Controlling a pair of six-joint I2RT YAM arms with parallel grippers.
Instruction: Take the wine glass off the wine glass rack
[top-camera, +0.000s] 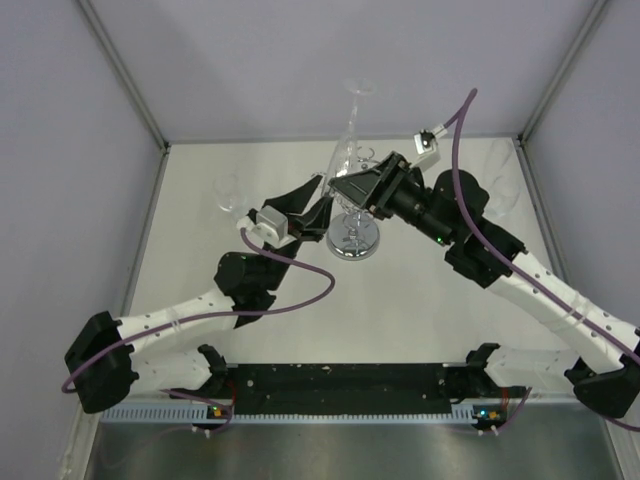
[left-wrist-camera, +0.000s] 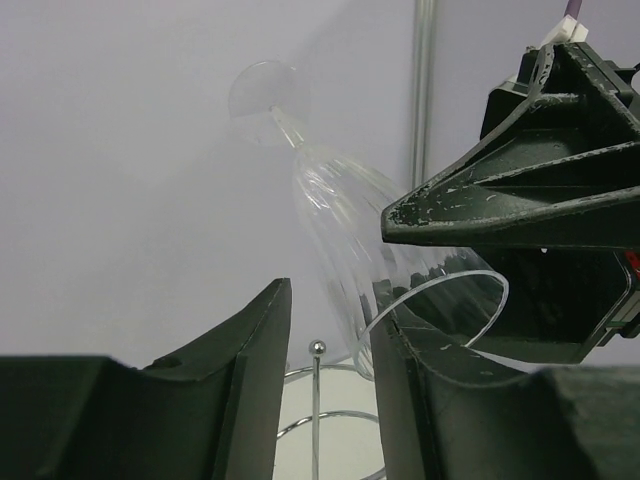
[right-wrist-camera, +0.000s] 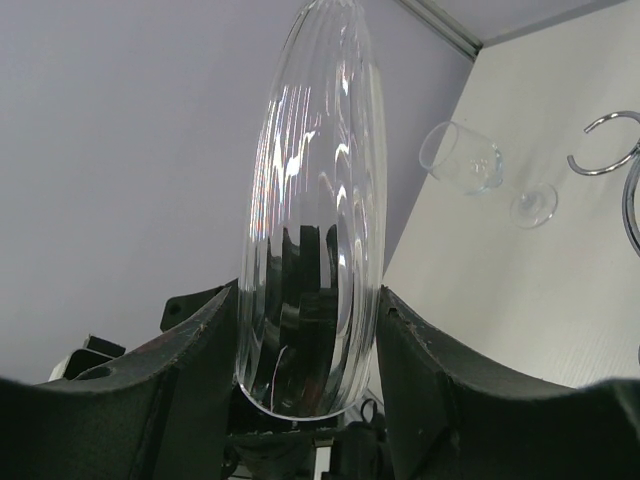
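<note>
The wine glass (top-camera: 347, 150) is upside down, foot up, just above the wine glass rack (top-camera: 354, 240), whose mirrored base stands mid-table. My right gripper (top-camera: 356, 186) is shut on the glass's ribbed bowl (right-wrist-camera: 312, 230), with the fingers (right-wrist-camera: 440, 390) pressed on both sides. My left gripper (top-camera: 322, 198) reaches in from the left, below the glass. Its jaws stand open in front of the rack's ball-tipped post (left-wrist-camera: 317, 349) without touching it. The glass's rim (left-wrist-camera: 432, 318) hangs just over the left gripper's right finger (left-wrist-camera: 405, 400). The right gripper (left-wrist-camera: 520, 210) shows as a dark wedge behind.
A second wine glass (top-camera: 232, 195) stands upright on the table, left of the rack; it is also in the right wrist view (right-wrist-camera: 462, 158). A curved rack arm with an open ring (right-wrist-camera: 605, 150) sticks out at the right. Purple walls close off three sides.
</note>
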